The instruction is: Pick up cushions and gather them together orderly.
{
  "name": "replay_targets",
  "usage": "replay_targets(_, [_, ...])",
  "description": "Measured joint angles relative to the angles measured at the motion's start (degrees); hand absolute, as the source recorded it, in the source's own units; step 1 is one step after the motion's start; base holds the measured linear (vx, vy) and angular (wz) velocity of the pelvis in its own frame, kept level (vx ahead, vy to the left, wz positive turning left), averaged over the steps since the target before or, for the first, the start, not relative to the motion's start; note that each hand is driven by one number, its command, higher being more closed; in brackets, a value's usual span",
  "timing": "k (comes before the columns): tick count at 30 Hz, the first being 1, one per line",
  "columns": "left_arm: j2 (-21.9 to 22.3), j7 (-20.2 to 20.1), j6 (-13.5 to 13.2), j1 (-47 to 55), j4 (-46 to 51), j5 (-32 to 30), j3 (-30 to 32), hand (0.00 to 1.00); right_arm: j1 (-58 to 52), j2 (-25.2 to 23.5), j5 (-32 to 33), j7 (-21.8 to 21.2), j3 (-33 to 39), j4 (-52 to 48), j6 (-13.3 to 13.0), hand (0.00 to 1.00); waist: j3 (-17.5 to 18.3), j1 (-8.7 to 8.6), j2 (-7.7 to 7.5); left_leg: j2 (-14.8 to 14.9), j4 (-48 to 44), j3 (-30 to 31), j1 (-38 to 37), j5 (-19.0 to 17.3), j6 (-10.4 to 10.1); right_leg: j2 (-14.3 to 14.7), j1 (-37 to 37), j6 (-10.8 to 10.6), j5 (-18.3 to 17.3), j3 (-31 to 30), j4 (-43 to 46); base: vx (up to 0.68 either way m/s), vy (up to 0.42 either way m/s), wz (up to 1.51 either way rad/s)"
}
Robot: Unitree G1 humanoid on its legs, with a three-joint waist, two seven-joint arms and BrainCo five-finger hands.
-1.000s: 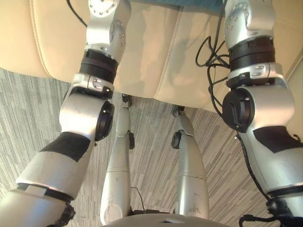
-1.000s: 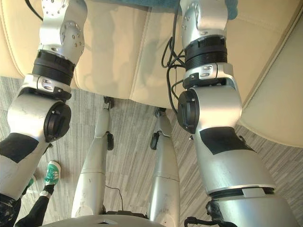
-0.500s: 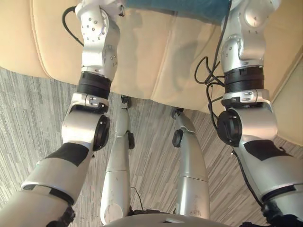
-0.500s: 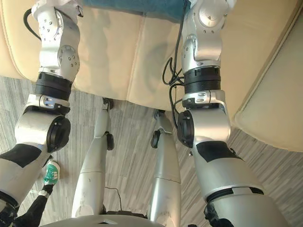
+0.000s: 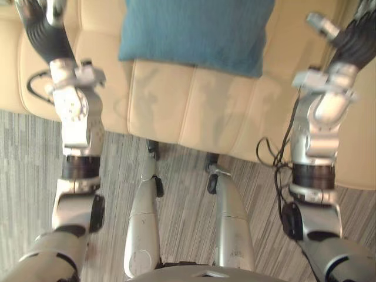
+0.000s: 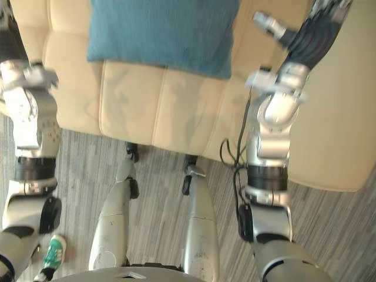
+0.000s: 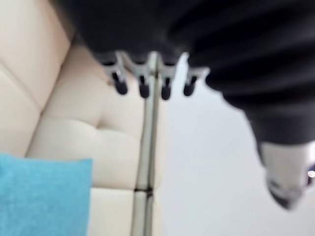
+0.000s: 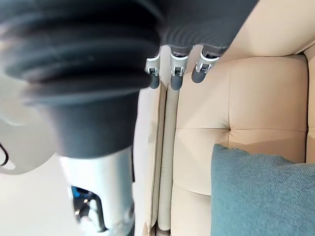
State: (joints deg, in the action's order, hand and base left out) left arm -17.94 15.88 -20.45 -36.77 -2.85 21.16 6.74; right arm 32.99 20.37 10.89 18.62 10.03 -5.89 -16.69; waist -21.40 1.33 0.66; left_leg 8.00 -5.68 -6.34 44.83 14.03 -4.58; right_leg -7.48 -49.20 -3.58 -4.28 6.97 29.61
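Observation:
A teal cushion (image 5: 197, 29) lies on the cream sofa (image 5: 176, 106), at the middle of the seat. My left hand (image 5: 38, 29) is raised over the sofa to the cushion's left, apart from it. In the left wrist view its fingers (image 7: 140, 86) are straight and hold nothing, with the cushion (image 7: 39, 196) off to one side. My right hand (image 6: 317, 29) is raised to the cushion's right, its thumb (image 6: 270, 24) sticking out towards the cushion. In the right wrist view its fingers (image 8: 172, 73) are relaxed and empty above a sofa seam, and the cushion (image 8: 261, 196) lies beside them.
The sofa's padded armrest (image 6: 346, 117) runs along the right. Grey striped carpet (image 5: 23, 153) lies in front of the sofa. A person's green shoe (image 6: 54, 249) shows on the floor at the lower left.
Both arms have drawn back and spread apart to either side of the cushion. The camera has tilted up, so more of the cushion shows.

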Motion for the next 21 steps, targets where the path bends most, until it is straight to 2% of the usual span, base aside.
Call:
replay_targets(1, [2.3, -1.5, -0.1, 5.4, 0.2, 0.0, -0.8, 0.0, -5.6, -2.1, 0.0, -2.7, -1.2, -0.9, -0.7, 0.0, 0.4, 0.01, -0.71, 0.0, -0.9, 0.1, -2.5, -1.3, -0.1, -0.1, 3.1, 0.0, -0.7, 0.2, -0.2, 0.02, -0.11, 0.07])
replay_targets(2, [3.3, -2.0, -0.1, 7.6, 0.2, 0.0, -1.1, 0.0, -7.6, -3.1, 0.0, -3.7, -1.9, -0.9, -0.7, 0.0, 0.7, 0.0, -1.04, 0.0, -1.4, 0.1, -3.3, -1.4, 0.1, -0.1, 4.2, 0.0, -0.9, 0.2, -0.3, 0.05, -0.108, 0.05])
replay_targets(4, [7.9, -3.9, 0.1, 17.9, -0.1, 0.0, -4.1, 0.0, -17.2, -8.2, 0.0, -6.8, -5.7, -0.8, -0.7, 0.0, 2.2, 0.08, -2.24, 0.1, -3.4, 0.0, -7.9, -4.4, -0.2, -0.2, 10.3, -0.3, -1.8, 0.4, -1.3, 0.06, -0.077, 0.02])
replay_targets(5, [8.7, -4.3, 0.2, 19.7, -0.2, 0.0, -4.7, 0.0, -18.9, -9.3, 0.0, -7.5, -6.3, -0.4, -0.6, 0.0, 2.3, 0.08, -2.37, 0.1, -3.8, 0.0, -8.9, -4.5, -0.2, -0.2, 11.6, -0.4, -2.0, 0.4, -1.6, 0.07, -0.041, 0.02])
replay_targets(7, [12.5, -6.3, 1.2, 27.9, -1.7, -0.9, -6.7, 0.0, -26.7, -13.6, -0.1, -10.2, -8.6, 3.1, -0.5, 0.0, 4.4, 0.2, -2.91, 0.3, -5.7, -0.4, -13.9, -7.8, -0.3, -0.2, 18.3, -0.6, -2.7, 0.9, -3.7, 0.08, -0.025, -0.01])
replay_targets(8, [13.0, -6.6, 1.3, 29.2, -2.4, -1.4, -6.9, 0.0, -28.0, -14.2, -0.2, -10.6, -8.8, 4.3, -0.5, 0.0, 4.9, 0.2, -2.97, 0.3, -5.9, -0.5, -15.0, -8.2, -0.2, -0.3, 19.7, -0.6, -2.8, 0.9, -4.2, 0.09, -0.002, -0.05])
replay_targets(9, [14.0, -7.4, 2.0, 32.6, -4.9, -2.5, -6.9, 0.0, -30.9, -15.9, -2.0, -11.2, -8.8, 8.4, -0.1, 0.0, 7.2, 0.24, -3.26, 0.4, -6.2, -1.0, -17.6, -9.4, -0.2, -0.2, 22.7, -0.9, -3.0, 0.8, -5.4, 0.07, 0.004, -0.09])
replay_targets(12, [14.4, -8.2, 3.2, 37.3, -10.5, -4.1, -7.1, 0.0, -34.8, -18.3, -2.4, -12.2, -8.1, 17.3, 1.1, 0.0, 10.7, 0.41, -3.5, 0.4, -5.0, -2.6, -22.9, -10.6, -0.3, -0.1, 28.0, -1.1, -3.1, -0.1, -8.1, 0.09, 0.008, -0.2])
replay_targets(14, [14.6, -9.2, 4.4, 39.8, -18.4, -6.7, -6.9, 0.0, -37.2, -19.3, -3.8, -12.2, -5.9, 28.0, 2.4, 0.0, 14.1, 0.22, -3.09, 0.2, -1.8, -3.4, -26.9, -10.4, -0.5, 0.2, 32.0, -1.5, -2.7, -0.2, -12.0, 0.11, 0.015, -0.12])
replay_targets(15, [14.6, -9.2, 4.6, 40.1, -20.5, -7.5, -6.8, 0.0, -37.4, -19.3, -4.1, -12.3, -5.3, 30.2, 2.9, 0.0, 14.7, 0.1, -3.0, 0.2, -1.0, -3.4, -27.7, -10.1, -0.4, 0.2, 32.6, -1.7, -2.4, -0.2, -12.8, 0.1, 0.008, -0.07])
replay_targets(16, [14.5, -9.4, 5.5, 40.5, -26.2, -9.0, -6.4, 0.0, -37.6, -19.2, -4.1, -12.4, -4.0, 36.6, 3.6, 0.0, 15.8, -0.13, -2.7, -0.1, 1.5, -3.7, -29.9, -9.2, -0.5, 0.4, 34.6, -1.7, -1.7, -0.3, -15.2, 0.13, 0.014, -0.1])
replay_targets(17, [14.5, -10.1, 6.4, 40.6, -31.9, -10.3, -5.2, 0.0, -37.6, -19.2, -4.1, -12.4, -2.5, 42.1, 4.5, 0.0, 16.0, -0.5, -2.44, -0.4, 4.6, -3.8, -32.7, -8.0, -0.5, 0.7, 36.9, -2.0, -0.7, -0.4, -17.7, 0.11, 0.013, -0.09])
replay_targets(21, [14.0, -10.2, 7.7, 41.1, -40.9, -13.2, -2.3, 0.0, -37.9, -18.9, -4.1, -12.5, -1.1, 48.9, 5.7, 0.0, 16.1, -1.19, -2.31, -0.9, 8.3, -4.5, -37.0, -6.5, -0.5, 1.0, 40.8, -2.4, 1.1, -0.8, -21.4, 0.1, 0.027, -0.1])
